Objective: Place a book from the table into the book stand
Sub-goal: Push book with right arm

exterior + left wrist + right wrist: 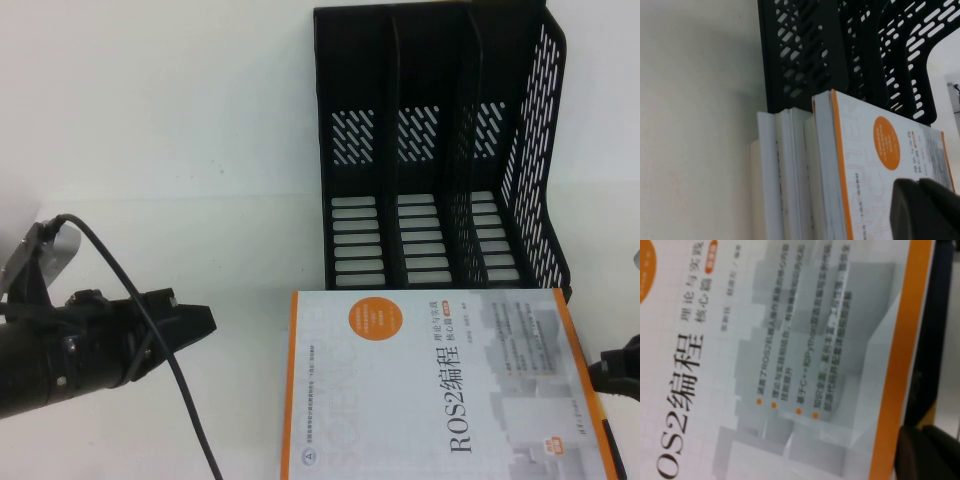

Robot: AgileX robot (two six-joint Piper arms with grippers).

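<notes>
A book [440,385] with a white and orange cover is seen lying flat on top of a small stack of books [785,175], at the near edge of the table [150,150], just in front of the black book stand [440,150]. The three compartments of the stand are seen to be empty.

The left gripper [185,322] is held beside the book on its left, apart from it, and nothing is grasped by it; its fingers are closed. The right gripper [615,372] is found at the orange right edge of the book (only a dark part of it is shown), and its state cannot be told.

The book is judged to be rather thick, stiff and fairly heavy, with a glossy cover that may be slippery. A hold on the edge that overhangs the stack is probably best, near the spine, so that the pages are not spread open when it is lifted and turned upright.
</notes>
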